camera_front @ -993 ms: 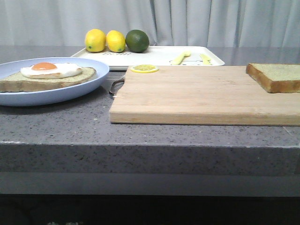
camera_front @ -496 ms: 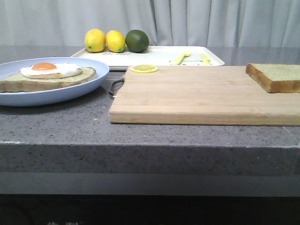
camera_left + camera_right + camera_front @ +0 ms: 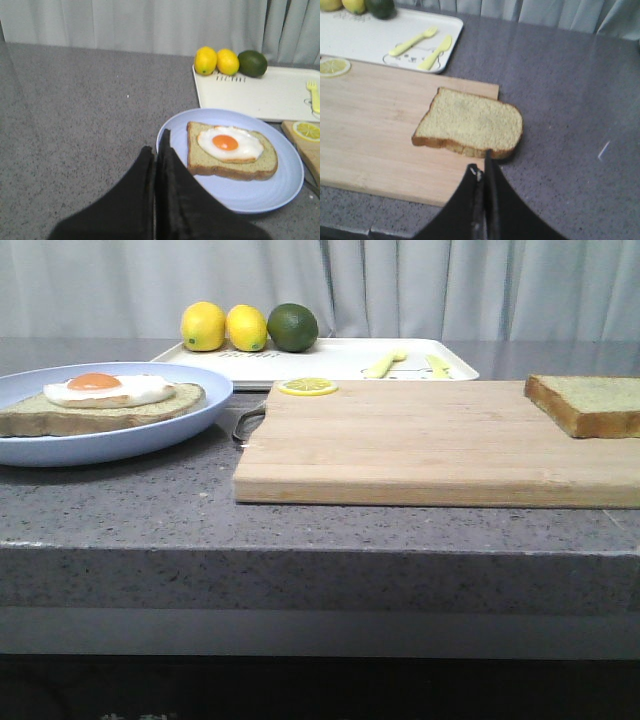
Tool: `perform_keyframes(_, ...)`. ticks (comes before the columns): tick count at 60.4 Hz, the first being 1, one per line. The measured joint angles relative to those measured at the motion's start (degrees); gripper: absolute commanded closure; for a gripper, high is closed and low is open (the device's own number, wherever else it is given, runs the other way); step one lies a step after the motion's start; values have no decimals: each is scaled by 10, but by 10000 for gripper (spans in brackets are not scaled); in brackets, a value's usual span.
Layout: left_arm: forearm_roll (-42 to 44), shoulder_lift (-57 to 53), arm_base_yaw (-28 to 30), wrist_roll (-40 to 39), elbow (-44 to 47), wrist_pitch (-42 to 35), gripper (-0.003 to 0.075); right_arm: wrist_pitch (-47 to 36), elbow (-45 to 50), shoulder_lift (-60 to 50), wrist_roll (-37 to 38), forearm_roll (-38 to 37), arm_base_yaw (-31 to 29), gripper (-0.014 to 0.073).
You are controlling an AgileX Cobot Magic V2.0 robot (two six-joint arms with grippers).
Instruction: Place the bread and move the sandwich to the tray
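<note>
The bread lies on the right end of the wooden cutting board, overhanging its edge; it also shows in the right wrist view. The sandwich, a slice topped with a fried egg, sits on a pale blue plate at the left; it also shows in the left wrist view. The white tray stands behind the board. My left gripper is shut and empty, just beside the plate's rim. My right gripper is shut and empty, just short of the bread.
Two lemons and a lime sit on the tray's far left, a yellow fork and knife on its right. A lemon slice lies on the board's far left corner. The counter's front edge is close.
</note>
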Motion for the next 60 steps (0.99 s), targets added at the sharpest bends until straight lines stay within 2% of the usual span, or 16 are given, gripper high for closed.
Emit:
perform_keyframes(18,0,51,0,0,0,8,737,24,0,73,0,-1,0,658)
perform_keyframes(23,0,61,0,0,0,8,729,29,0,89,0,-1,0,602)
perform_keyframes(25,0,65,0,0,0,8,708,29,0,93,0,-1,0,560)
perform_keyframes(30,0,70,0,0,0,8,606,31,0,105,0,-1,0,372)
perform_keyframes(35,0,73,0,0,0,8,433,32,0,117,0,-1,0,154)
perform_keyframes(39,1,73,0,0,0,7,301,32,0,125,0,-1,0,48)
perform_keyframes(41,1,73,0,0,0,5,267,31,0,128,0,-1,0,17)
perform_keyframes(45,1,73,0,0,0,0,235,25,0,134,0,-1,0,10)
perform_keyframes(60,1,73,-4,0,0,-1,237,4,-1,141,0,30,0,14)
